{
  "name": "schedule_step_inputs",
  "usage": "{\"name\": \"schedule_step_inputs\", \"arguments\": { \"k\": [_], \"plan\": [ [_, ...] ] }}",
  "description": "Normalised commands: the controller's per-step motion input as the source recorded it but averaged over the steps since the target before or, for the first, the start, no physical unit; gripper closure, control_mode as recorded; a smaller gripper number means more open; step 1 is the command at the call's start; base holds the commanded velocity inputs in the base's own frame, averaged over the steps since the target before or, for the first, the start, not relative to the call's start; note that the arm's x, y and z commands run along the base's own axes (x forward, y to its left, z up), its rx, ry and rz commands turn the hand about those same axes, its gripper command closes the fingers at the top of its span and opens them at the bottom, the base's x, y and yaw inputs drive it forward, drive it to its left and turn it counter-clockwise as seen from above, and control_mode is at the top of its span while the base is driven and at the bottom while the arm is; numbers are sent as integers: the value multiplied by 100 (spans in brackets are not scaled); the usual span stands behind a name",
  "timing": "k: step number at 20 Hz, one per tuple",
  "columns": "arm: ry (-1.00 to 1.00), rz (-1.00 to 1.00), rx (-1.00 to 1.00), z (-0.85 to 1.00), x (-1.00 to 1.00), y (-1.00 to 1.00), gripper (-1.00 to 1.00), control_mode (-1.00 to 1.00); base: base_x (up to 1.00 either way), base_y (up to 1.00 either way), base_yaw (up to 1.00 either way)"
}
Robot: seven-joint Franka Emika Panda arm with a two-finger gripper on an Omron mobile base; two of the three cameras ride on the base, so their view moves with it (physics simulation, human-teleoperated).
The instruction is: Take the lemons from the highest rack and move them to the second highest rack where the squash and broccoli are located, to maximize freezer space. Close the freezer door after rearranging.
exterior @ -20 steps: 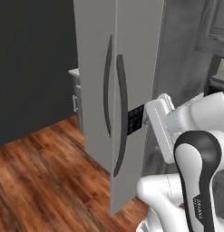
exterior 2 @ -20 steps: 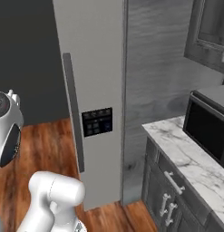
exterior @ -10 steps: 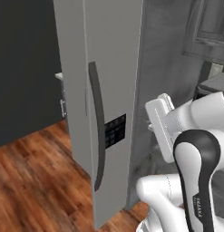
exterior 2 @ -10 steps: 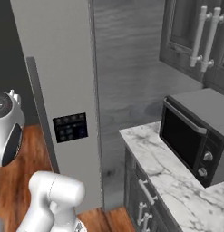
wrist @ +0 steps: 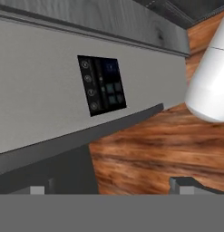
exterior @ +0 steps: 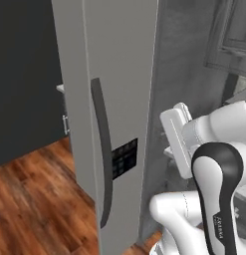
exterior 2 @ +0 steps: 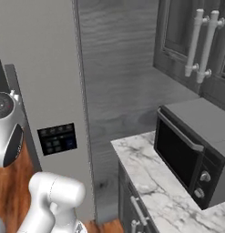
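The biggest thing here is the tall grey fridge (exterior: 119,89). Its freezer door (exterior 2: 38,68) looks shut, so the lemons must be somewhere behind it, and I cannot see them or the racks at all. A long dark handle (exterior: 103,164) runs down the door, and a small black control panel (exterior 2: 58,139) sits on the door beside it. Next to the fridge is a dark wood wall panel (exterior 2: 118,77), then a marble counter (exterior 2: 155,182) with a black microwave (exterior 2: 189,150) on it. The floor is brown wood (exterior: 35,204).

The gripper (wrist: 113,188) points at the door near the panel. Its two small tips are well apart at the bottom of the hand view, so it looks spread wide and holds nothing.

The step now seems to be getting the door open. To do it well, I think the hand should line up with the long handle, not the panel, close firmly around it, and pull along the way the door swings.

The top of the fridge is cut off. The panel's buttons are too small to read.
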Motion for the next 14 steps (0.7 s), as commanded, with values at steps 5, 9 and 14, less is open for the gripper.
{"name": "schedule_step_inputs", "arguments": {
  "k": [5,9,14],
  "plan": [
    [0,0,0,0,0,0,-100,100,55,0,2],
    [0,0,0,0,0,0,-100,100,50,0,2],
    [0,0,0,0,0,0,-100,100,50,0,3]
  ]
}}
